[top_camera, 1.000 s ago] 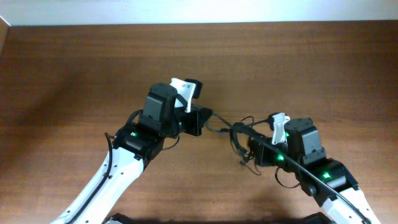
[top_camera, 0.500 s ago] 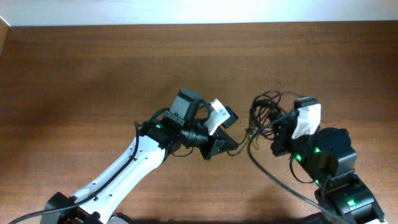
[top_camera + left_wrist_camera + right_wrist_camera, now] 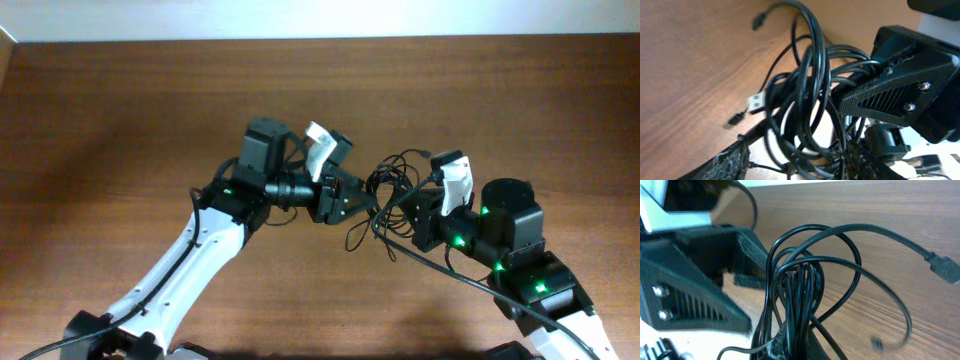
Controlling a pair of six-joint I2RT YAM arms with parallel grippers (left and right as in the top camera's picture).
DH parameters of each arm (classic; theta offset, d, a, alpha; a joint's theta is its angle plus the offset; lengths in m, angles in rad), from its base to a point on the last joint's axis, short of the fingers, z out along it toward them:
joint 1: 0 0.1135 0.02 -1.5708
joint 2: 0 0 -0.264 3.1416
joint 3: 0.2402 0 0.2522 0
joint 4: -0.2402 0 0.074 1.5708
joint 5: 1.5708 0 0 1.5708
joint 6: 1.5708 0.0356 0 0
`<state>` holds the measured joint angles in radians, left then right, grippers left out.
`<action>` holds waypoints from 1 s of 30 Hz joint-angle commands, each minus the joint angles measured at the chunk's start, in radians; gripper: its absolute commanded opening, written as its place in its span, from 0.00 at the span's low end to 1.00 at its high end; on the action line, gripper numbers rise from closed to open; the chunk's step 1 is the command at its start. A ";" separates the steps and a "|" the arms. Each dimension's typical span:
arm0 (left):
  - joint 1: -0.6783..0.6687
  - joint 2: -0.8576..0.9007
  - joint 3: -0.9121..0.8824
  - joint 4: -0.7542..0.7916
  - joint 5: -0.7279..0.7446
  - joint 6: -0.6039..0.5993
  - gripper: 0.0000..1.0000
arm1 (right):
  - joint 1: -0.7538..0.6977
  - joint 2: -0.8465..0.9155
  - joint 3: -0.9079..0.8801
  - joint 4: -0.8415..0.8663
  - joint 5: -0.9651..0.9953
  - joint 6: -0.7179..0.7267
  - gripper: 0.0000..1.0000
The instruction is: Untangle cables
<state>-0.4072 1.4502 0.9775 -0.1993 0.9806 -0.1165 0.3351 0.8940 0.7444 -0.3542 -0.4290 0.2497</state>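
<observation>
The cables (image 3: 396,176) are a tangle of thin black wires hanging between my two grippers, above the wooden table (image 3: 120,120). My right gripper (image 3: 408,214) is shut on the bundle, and in its wrist view the fingers (image 3: 790,341) pinch several strands of the cables (image 3: 805,275). A plug end (image 3: 940,270) dangles to the right. My left gripper (image 3: 356,200) faces the tangle from the left. In its wrist view the left gripper (image 3: 797,165) has its jaws apart, and loops of the cables (image 3: 810,90) pass loosely between them. A silver plug (image 3: 756,102) hangs at the left.
The two grippers are very close, almost nose to nose. The right gripper's black body (image 3: 900,85) fills the upper right of the left wrist view, and the left gripper's body (image 3: 690,290) fills the left of the right wrist view. A pale wall strip (image 3: 320,18) borders the table's far edge.
My left gripper has opened and moved slightly right. The right gripper, still shut on the bundle, has moved up, bringing the tangle closer to the left gripper.
</observation>
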 commanded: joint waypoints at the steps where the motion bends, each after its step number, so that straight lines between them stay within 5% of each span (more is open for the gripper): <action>1: -0.036 -0.011 0.003 0.003 -0.109 -0.157 0.56 | -0.002 -0.006 0.021 0.012 -0.060 -0.010 0.04; 3: -0.060 -0.010 0.003 0.003 -0.257 -0.250 0.38 | -0.002 -0.006 0.021 0.014 -0.099 -0.015 0.04; 4: -0.072 -0.010 0.003 -0.002 -0.346 -0.284 0.14 | -0.002 -0.009 0.021 0.011 -0.129 -0.054 0.04; 5: -0.076 -0.010 0.003 -0.030 -0.435 -0.284 0.00 | -0.002 -0.022 0.021 0.015 -0.131 -0.063 0.04; 8: -0.053 -0.010 0.003 -0.248 -0.825 -0.363 0.00 | -0.035 -0.139 0.035 0.034 -0.180 -0.059 0.04; 11: 0.007 -0.010 0.003 -0.236 -0.919 -0.373 0.00 | -0.042 -0.247 0.035 0.075 -0.501 -0.121 0.04; 14: 0.153 -0.010 0.003 -0.272 -1.056 -0.373 0.00 | -0.088 -0.300 0.035 0.019 -0.448 -0.142 0.04; 17: 0.403 -0.010 0.003 -0.276 -0.887 -0.395 0.00 | -0.121 -0.283 0.035 -0.211 -0.068 -0.142 0.04; 20: 0.483 -0.010 0.003 -0.269 -0.550 -0.390 0.00 | -0.121 -0.259 0.035 -0.245 -0.010 -0.137 0.07; 21: 0.477 -0.010 0.003 -0.269 -0.424 -0.377 0.00 | -0.121 -0.236 0.035 -0.259 -0.010 -0.138 0.32; 22: 0.466 -0.010 0.003 -0.269 -0.325 -0.376 0.00 | -0.121 -0.209 0.035 -0.277 -0.010 -0.137 0.45; 23: 0.453 -0.010 0.003 -0.269 -0.251 -0.376 0.00 | -0.121 -0.184 0.035 -0.297 -0.011 -0.137 0.46; 25: 0.422 -0.010 0.003 -0.285 -0.246 -0.392 0.00 | -0.119 -0.124 0.035 -0.319 -0.020 -0.002 0.73; 27: 0.351 -0.010 0.003 -0.301 -0.399 -0.617 0.00 | -0.070 -0.008 0.035 -0.290 -0.241 0.059 0.74; 30: 0.209 -0.010 0.003 -0.318 -0.541 -1.011 0.00 | 0.075 0.143 0.035 -0.161 -0.274 0.021 0.78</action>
<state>-0.1154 1.4639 0.9707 -0.5171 0.5270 -0.7822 0.3317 0.9733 0.7795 -0.5735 -0.6415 0.2855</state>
